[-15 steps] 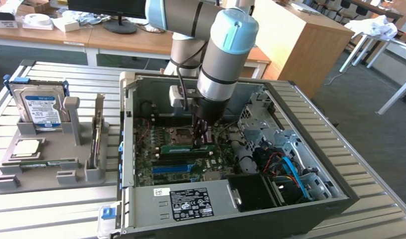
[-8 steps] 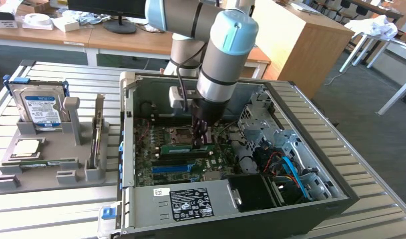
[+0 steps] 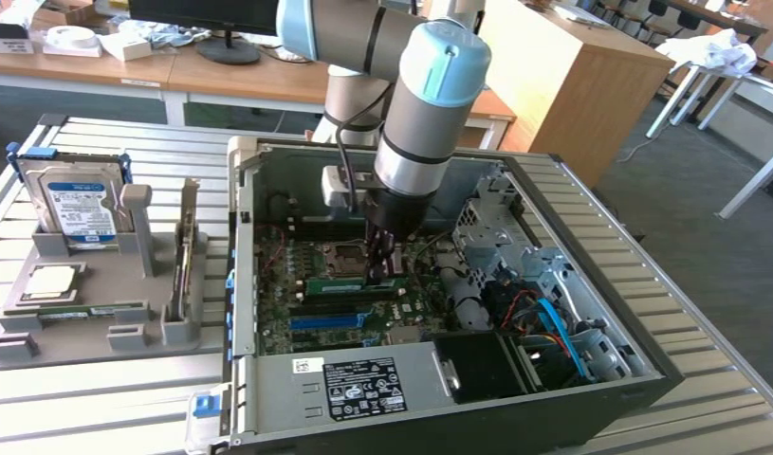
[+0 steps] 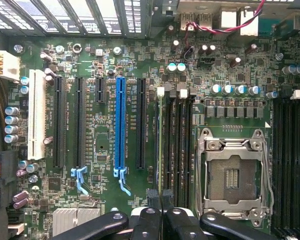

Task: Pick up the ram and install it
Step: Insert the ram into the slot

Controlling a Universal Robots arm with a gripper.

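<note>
The ram (image 3: 341, 282) is a thin green stick standing on edge in a memory slot on the motherboard (image 3: 313, 308), just beside the empty processor socket (image 3: 341, 254). In the wrist view the ram (image 4: 160, 145) is a narrow green line running down the slot next to several empty black slots. My gripper (image 3: 383, 273) reaches straight down into the open computer case, and its fingers are shut together. The gripper (image 4: 160, 197) has its tips at one end of the ram's top edge. I cannot tell whether they press on it.
The case walls (image 3: 241, 237) and a drive cage (image 3: 525, 265) close in around the arm. Blue and black expansion slots (image 4: 120, 122) lie beside the memory slots. On the exterior view's left, a grey holder (image 3: 108, 327) carries a hard drive (image 3: 80, 213), a square silver chip (image 3: 51, 282), another green stick (image 3: 82, 311) and an upright card (image 3: 184, 256).
</note>
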